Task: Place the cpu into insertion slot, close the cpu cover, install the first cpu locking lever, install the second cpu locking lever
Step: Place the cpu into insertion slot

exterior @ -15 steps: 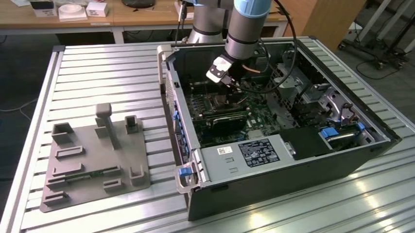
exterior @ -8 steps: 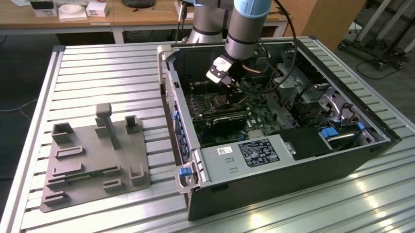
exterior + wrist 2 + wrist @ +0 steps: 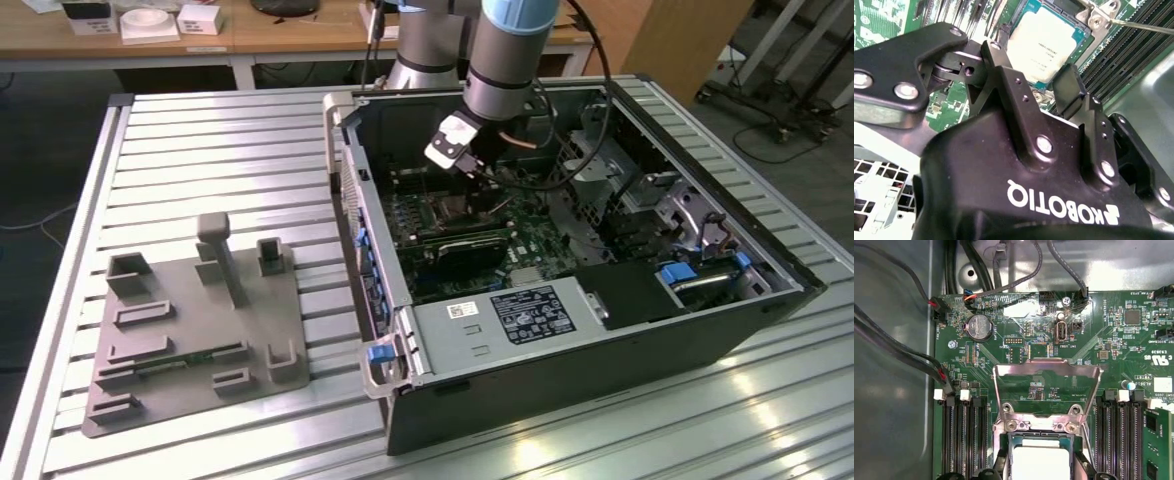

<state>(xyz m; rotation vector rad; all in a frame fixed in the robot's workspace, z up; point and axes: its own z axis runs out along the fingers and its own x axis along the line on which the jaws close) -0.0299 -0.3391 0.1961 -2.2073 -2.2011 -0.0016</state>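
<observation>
- Second wrist view first: my gripper (image 3: pixel 1034 65) hangs low over the socket with its black fingers (image 3: pixel 1009 90) spread apart, one on each side of the cpu (image 3: pixel 1046 45), and nothing is clamped between them.
- The cpu lies flat, pale metal face up, inside the insertion slot (image 3: pixel 1040 441). It looks seated to me, so I'd call the first step done or all but done.
- In the first wrist view, the fingertips sit just outside the slot's rim. I can't tell whether either pad brushes the chip's edge.
- The cpu cover (image 3: pixel 1048 371) stands raised on its hinge just beyond the slot, and green board shows through its window, so it isn't closed yet.
- A thin locking lever (image 3: pixel 1139 24) juts free beside the socket, unlatched.
- My judgement: folding that cover down calls for the fingers to be clear of the slot and a push on the plate's free edge.
- Memory slots (image 3: pixel 961 440) flank the socket on both sides of the motherboard (image 3: pixel 1104 330).
- In the exterior view, the arm (image 3: pixel 514 60) reaches down into the open computer case (image 3: pixel 561 390).
</observation>
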